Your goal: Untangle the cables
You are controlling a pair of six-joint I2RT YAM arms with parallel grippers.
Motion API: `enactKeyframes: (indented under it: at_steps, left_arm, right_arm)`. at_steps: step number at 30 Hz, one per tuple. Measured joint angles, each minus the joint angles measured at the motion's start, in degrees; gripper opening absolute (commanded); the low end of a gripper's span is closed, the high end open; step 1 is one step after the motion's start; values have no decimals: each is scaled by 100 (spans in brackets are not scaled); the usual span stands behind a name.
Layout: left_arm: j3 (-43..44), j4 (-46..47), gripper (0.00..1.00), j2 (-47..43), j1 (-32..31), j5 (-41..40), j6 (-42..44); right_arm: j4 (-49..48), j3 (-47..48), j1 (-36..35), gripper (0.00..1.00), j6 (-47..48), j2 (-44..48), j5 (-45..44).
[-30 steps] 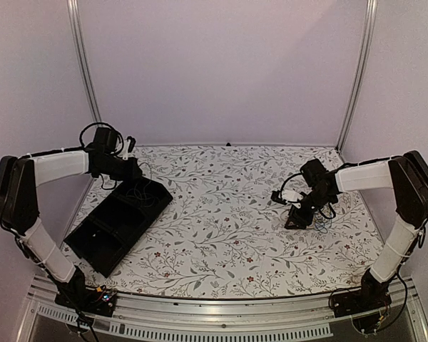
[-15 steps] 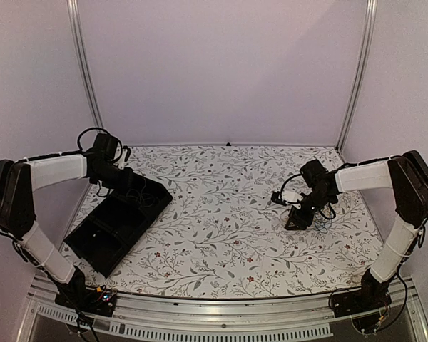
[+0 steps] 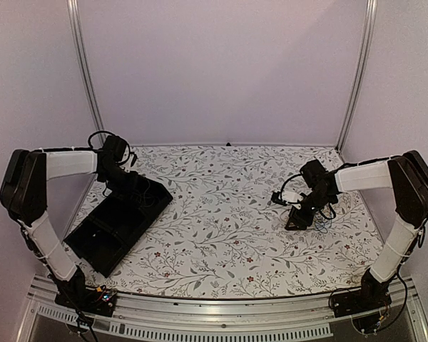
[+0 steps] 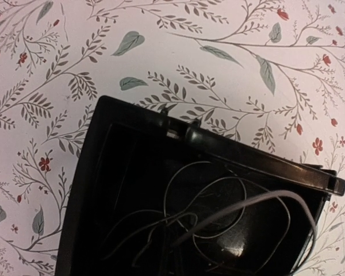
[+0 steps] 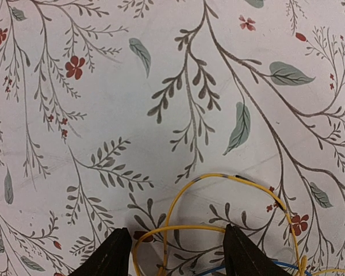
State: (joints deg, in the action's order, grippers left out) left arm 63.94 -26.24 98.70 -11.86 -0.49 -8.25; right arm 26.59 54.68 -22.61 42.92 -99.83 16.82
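Desk (image 3: 221,235) with floral print, from above: left claw (image 3: 130,185) over the far end of a black plastic tray (image 3: 103,239), right claw (image 3: 297,218) low on the right. The left wrist view shows thin light grey wire loops (image 4: 190,217) inside the tray; that claw is closed, its hold unclear. The right wrist view shows its claw spread wide and empty, straddling thin yellow wire loops (image 5: 187,227) beside a blue wire (image 5: 270,264).

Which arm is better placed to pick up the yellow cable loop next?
Right. The right gripper hangs open directly over the yellow cable, with part of its loop lying between the jaws. The left gripper is shut and sits on the far side, over the black tray.
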Motion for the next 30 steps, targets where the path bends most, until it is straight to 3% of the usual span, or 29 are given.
enactKeyframes:
  at_steps: [4,10,14,23,30]
  left_arm:
    - [118,-17,1,205,0,46,13]
    - [173,-168,26,240,0,-9,9]
    - [149,-302,36,-98,0,-155,-42]
    - [72,-234,43,-1386,-35,22,-59]
    - [61,-92,46,-1043,-520,363,-144]
  right_arm:
    - [2,0,0,59,0,0,0]
    - [13,0,0,59,0,0,0]
    - [33,0,0,59,2,-9,0]
    - [31,11,0,59,22,-37,7]
    - [24,68,0,59,39,-94,26]
